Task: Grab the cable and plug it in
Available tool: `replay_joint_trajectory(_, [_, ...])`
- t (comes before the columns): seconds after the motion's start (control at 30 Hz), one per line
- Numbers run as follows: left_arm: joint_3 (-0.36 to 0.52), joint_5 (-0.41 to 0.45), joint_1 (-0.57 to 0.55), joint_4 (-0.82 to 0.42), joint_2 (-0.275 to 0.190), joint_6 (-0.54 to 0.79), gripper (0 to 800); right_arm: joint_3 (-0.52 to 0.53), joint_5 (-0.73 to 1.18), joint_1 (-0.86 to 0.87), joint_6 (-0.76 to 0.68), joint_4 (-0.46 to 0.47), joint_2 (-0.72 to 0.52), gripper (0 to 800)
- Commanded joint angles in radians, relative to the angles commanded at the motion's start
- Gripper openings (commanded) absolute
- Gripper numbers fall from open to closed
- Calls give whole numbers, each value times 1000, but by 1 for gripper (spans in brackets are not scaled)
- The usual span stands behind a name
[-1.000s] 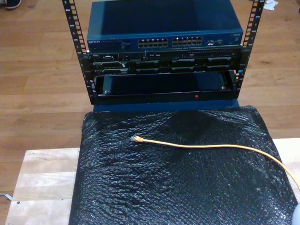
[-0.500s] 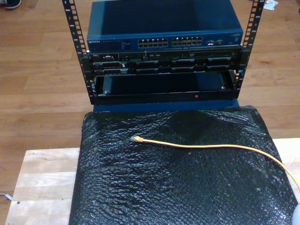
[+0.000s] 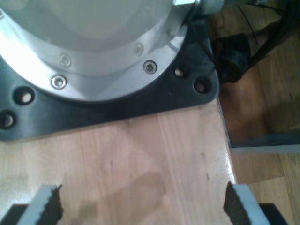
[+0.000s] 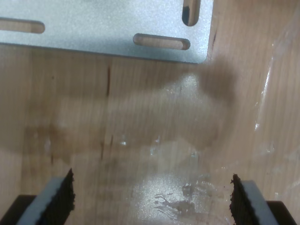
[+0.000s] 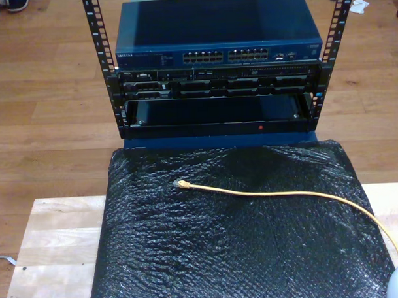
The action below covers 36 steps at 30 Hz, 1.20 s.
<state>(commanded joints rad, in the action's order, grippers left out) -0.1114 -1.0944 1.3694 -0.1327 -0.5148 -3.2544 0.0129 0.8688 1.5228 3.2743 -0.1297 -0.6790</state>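
cable (image 5: 279,194) unmoved over last second, lying loose on black bubble wrap (image 5: 190,267) atop counter (image 5: 52,245), plug (image 5: 182,184) toward network switch (image 5: 218,50). my first hand (image 3: 140,206) and my second hand (image 4: 152,199) both spread, empty; grasp not begun.

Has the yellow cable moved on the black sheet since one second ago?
No. The cable lies the same, its plug below the rack as before.
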Motion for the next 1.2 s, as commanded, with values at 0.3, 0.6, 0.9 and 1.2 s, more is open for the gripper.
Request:
replay_joint_trajectory(0.3, [0,0,0,0,0,0,800,0,0,0,-2,0,0,796])
replay_joint_trajectory(0.6, [2,-3,0,0,0,-3,800,-23,31,0,2,0,-31,797])
replay_joint_trajectory(0.9, [-48,-77,2,-2,-11,-6,800,-172,258,2,-29,0,-46,796])
replay_joint_trajectory(1.2, [-86,-135,-2,-5,-12,-5,800,-331,420,-2,-158,-5,-41,796])
